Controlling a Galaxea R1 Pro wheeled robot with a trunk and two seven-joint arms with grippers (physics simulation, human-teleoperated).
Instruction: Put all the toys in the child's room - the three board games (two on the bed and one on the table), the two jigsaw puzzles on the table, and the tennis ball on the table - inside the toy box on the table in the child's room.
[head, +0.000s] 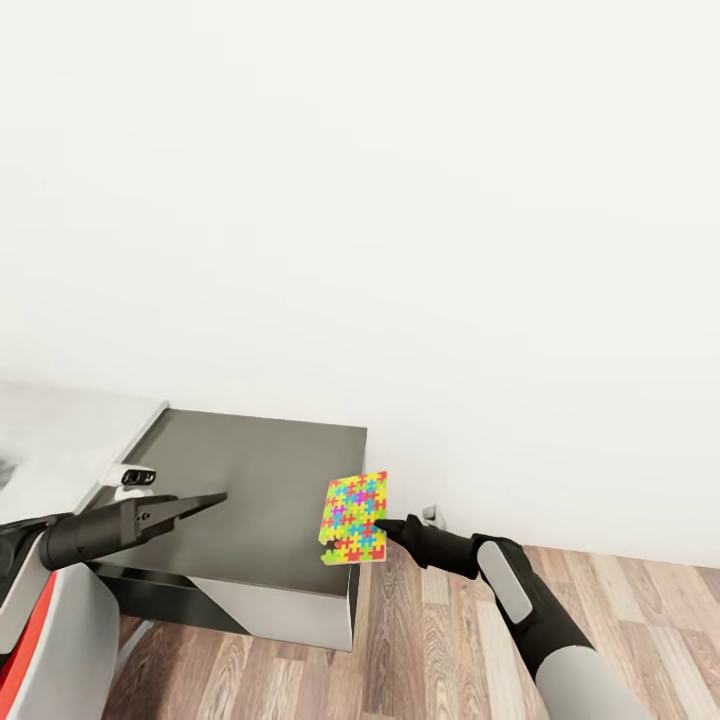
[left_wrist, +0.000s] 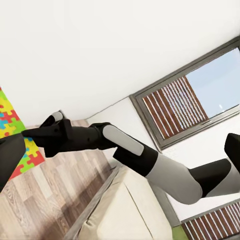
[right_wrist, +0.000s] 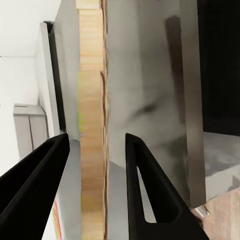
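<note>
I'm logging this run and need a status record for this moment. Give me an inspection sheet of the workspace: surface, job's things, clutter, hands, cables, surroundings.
Surface: the table's dark grey top joins a pale grey top at the left; no toys seen lying on either.
Job's things: one jigsaw puzzle, held near-upright at the dark top's right edge; its thin edge shows between the fingers in the right wrist view.
Clutter: a small white device beside the left arm.
Hands: right hand shut on the jigsaw puzzle; left hand empty over the table, fingers wide apart.
Cables: nothing seen.
Surroundings: white wall, wood-plank floor, window with slatted blinds, beige bed.
</note>
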